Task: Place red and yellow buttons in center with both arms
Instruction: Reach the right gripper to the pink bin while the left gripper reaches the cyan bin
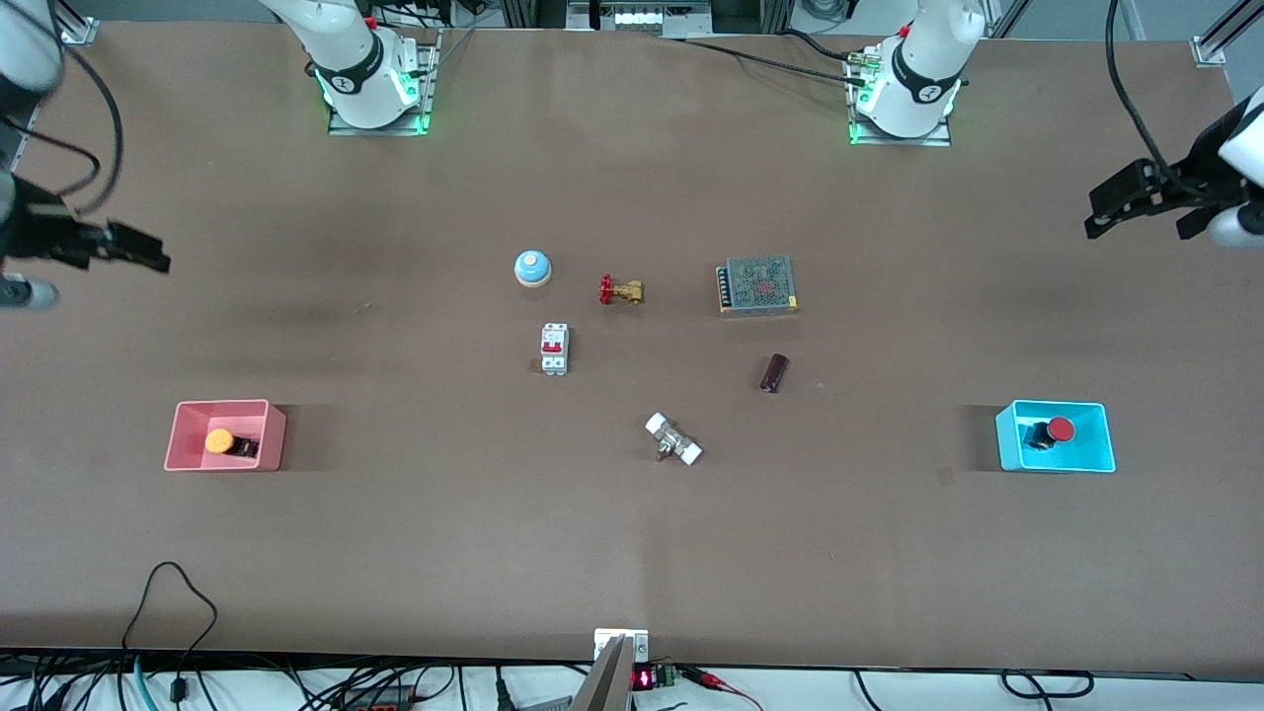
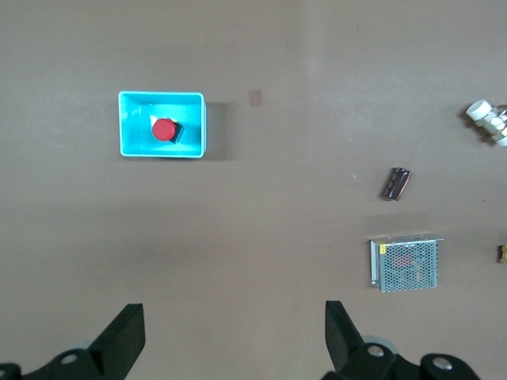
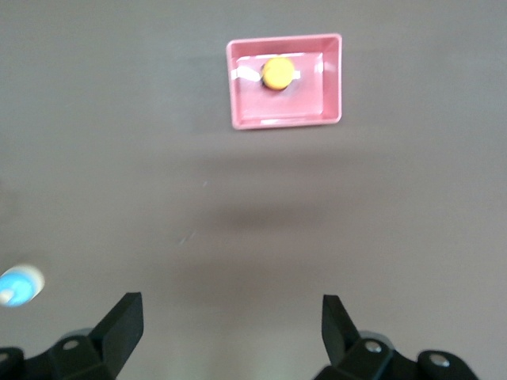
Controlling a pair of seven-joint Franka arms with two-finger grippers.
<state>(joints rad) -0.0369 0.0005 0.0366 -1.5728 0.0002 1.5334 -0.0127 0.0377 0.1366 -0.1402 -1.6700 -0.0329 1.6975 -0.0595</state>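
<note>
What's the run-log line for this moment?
left claw: open, aloft | right claw: open, aloft | red button: in cyan tray | yellow button: in pink tray

The red button [image 1: 1054, 431] has a round red cap on a short black body and stands upright in the cyan tray [image 1: 1009, 440], below and well apart from the left gripper [image 1: 1111, 209], whose fingers are spread. The yellow button [image 1: 225, 441], orange-yellow capped, likewise stands upright in the pink tray [image 1: 184, 436], below and well apart from the spread-fingered right gripper [image 1: 138, 249].
</note>
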